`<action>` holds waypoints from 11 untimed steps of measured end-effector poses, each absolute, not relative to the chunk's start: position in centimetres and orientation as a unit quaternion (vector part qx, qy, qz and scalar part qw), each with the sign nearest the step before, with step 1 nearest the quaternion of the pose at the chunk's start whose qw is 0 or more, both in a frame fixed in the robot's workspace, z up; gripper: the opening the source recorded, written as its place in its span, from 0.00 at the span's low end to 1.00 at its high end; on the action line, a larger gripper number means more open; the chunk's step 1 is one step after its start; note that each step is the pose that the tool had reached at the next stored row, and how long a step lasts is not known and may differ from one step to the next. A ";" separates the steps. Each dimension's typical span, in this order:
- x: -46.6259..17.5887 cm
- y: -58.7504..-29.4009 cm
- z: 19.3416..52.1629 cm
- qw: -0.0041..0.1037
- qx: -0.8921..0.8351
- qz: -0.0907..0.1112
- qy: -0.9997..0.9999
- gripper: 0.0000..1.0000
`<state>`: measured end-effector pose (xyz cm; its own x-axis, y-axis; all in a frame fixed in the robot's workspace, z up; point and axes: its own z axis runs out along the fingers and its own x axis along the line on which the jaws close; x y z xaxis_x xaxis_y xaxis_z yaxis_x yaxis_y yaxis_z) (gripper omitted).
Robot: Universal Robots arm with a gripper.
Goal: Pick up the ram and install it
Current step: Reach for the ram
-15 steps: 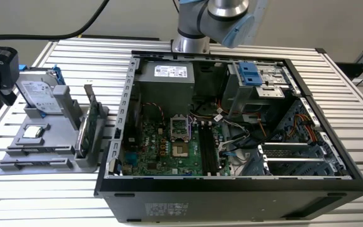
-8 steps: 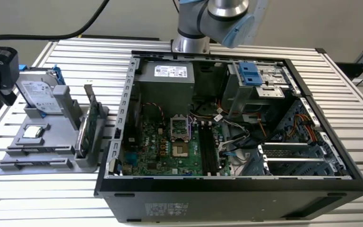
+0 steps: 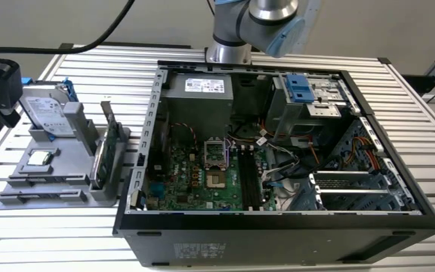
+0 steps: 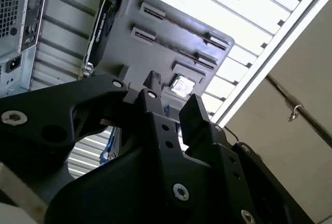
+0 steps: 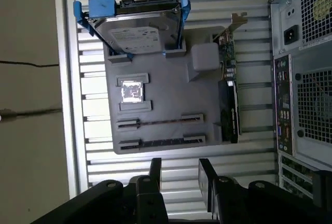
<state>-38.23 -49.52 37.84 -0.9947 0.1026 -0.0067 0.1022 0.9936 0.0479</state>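
The black two-fingered claw (image 5: pixel 181 178) is held spread and empty, clear of the grey plastic parts tray (image 5: pixel 166 86). The ram (image 5: pixel 161 142), a long thin dark stick, is seen standing on edge in the tray slot nearest the fingers. The approach for the pick is judged to be in hand, and for it the fingers must be lined up across the stick. In the exterior view the open black computer case (image 3: pixel 278 226) and its green motherboard (image 3: pixel 187 181) are shown, while the tray slots are seen from above in the first wrist view.

Black end effector (image 5: pixel 180 169), grey tray (image 5: pixel 171 89)
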 end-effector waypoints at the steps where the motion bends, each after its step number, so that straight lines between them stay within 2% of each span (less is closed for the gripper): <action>1: -38.2 -49.5 37.8 0.005 0.057 0.024 0.998 1.00; 11: -38.2 -49.5 37.7 0.006 0.106 0.023 0.994 1.00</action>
<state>-38.23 -49.52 37.73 -0.9776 0.2106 -0.0066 0.2100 0.9765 0.0478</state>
